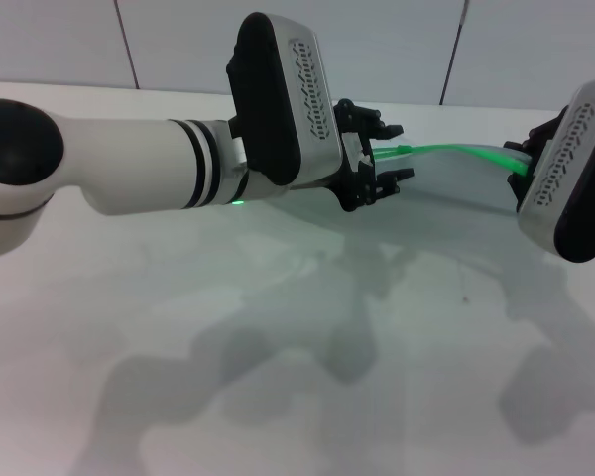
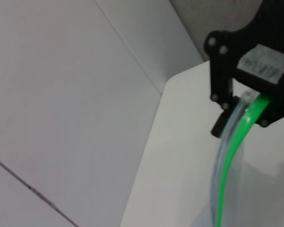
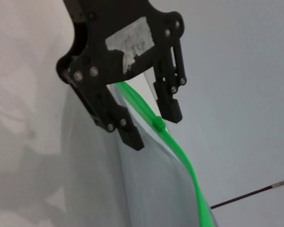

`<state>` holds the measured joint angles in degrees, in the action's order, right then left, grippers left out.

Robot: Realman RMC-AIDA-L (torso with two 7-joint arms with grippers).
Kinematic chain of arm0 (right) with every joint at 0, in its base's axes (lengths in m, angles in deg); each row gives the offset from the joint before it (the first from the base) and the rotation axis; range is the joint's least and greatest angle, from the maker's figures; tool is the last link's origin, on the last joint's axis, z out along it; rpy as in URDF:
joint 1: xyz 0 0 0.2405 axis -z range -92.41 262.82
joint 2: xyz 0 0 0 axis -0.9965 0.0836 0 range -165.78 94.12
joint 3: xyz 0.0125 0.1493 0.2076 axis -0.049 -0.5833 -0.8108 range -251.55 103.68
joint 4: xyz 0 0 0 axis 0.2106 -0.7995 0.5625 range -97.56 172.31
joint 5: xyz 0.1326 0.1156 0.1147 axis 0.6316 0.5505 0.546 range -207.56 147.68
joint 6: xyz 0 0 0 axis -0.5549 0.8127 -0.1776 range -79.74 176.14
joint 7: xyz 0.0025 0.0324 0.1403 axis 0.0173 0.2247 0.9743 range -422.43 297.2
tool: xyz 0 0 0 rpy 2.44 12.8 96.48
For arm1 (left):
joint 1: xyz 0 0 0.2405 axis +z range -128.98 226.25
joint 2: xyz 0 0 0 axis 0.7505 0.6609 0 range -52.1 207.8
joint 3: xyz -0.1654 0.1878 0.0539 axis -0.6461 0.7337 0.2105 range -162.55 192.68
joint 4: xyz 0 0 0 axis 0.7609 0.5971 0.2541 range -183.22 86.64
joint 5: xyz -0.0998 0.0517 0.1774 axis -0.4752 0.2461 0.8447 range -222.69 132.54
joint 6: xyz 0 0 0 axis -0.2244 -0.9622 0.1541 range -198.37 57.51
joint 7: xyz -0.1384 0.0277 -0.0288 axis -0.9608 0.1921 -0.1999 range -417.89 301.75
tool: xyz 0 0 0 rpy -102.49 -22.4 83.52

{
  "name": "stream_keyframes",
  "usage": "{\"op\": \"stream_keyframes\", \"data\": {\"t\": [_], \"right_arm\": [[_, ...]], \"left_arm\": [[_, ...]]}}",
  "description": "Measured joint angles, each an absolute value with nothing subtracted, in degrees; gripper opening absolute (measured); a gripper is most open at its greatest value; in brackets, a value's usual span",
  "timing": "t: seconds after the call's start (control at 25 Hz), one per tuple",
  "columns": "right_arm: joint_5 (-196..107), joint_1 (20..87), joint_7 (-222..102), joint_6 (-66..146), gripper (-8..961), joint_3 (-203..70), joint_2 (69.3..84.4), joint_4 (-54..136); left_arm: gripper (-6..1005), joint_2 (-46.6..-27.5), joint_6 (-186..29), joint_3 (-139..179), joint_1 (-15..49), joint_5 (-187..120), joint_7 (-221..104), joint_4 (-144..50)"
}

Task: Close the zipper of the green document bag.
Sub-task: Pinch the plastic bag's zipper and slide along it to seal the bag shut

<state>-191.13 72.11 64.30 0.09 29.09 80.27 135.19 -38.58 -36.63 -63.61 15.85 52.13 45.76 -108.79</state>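
The green document bag hangs limp and light above the counter, stretched between both arms. Right gripper clamps its end; left gripper jaws open around the zipper, slider between them — tiny, slippery, pinch there.

bag strung between the two grippers

the green document bag hangs far back above the table, its zipper edge raised. the left gripper sits at its left end, the right gripper at its right end.
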Motion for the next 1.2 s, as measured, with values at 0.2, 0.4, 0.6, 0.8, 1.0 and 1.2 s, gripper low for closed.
{"op": "stream_keyframes", "data": {"t": [0.2, 0.4, 0.6, 0.8, 1.0, 1.2], "right_arm": [[-191.13, 72.11, 64.37, 0.12, 49, 29.12, 80.27, 135.19], [-191.13, 72.09, 64.39, 0.13, 48, 29.14, 80.27, 135.24], [-191.13, 72.06, 64.47, 0.13, 49, 29.14, 80.27, 135.30], [-191.13, 72.04, 64.47, 0.13, 49, 29.10, 80.31, 135.28], [-191.22, 72.13, 64.53, 0.13, 48, 29.16, 80.36, 135.21], [-193.50, 72.14, 66.24, 0.13, 48, 29.33, 80.36, 135.19]], "left_arm": [[461, -38.69, -39.01, -62.45, 15.53, 52.07, 46.62, -108.76], [456, -38.69, -40.07, -60.85, 15.27, 52.04, 46.83, -108.76], [418, -38.69, -40.11, -60.64, 15.25, 52.04, 46.96, -108.76], [328, -38.69, -40.08, -60.61, 15.69, 51.97, 46.35, -108.82], [236, -38.69, -40.14, -60.61, 17.49, 51.84, 45.97, -110.40], [235, -38.69, -40.18, -60.60, 18.31, 51.69, 45.63, -111.18]]}}
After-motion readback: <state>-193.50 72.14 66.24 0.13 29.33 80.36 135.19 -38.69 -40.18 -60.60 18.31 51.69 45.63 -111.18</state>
